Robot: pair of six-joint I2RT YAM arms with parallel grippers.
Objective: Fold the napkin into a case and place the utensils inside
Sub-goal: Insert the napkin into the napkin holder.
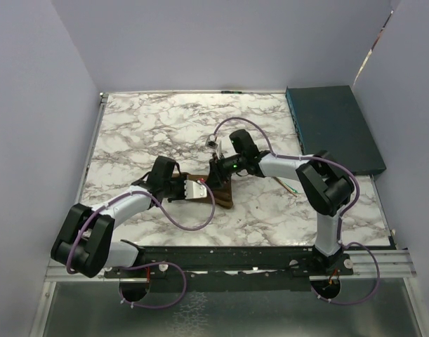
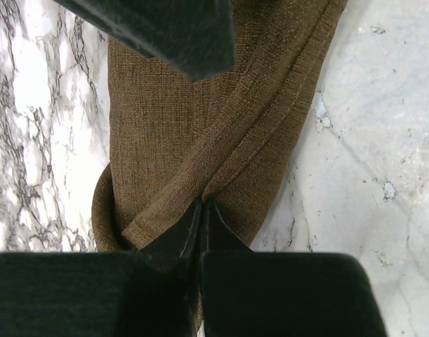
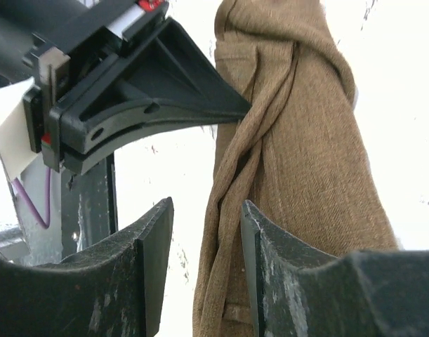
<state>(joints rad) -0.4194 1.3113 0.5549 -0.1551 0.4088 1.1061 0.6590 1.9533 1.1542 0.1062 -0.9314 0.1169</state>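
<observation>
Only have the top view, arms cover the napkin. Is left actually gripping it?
Observer: Yes. Left gripper is shut on a fold at the napkin edge.
Operator: Right one?
Observer: Right gripper has its jaws apart. A cloth fold runs between them, clear of one finger.
Operator: Fold shape?
Observer: Narrow strip, with a hemmed flap lapped diagonally across it.
</observation>
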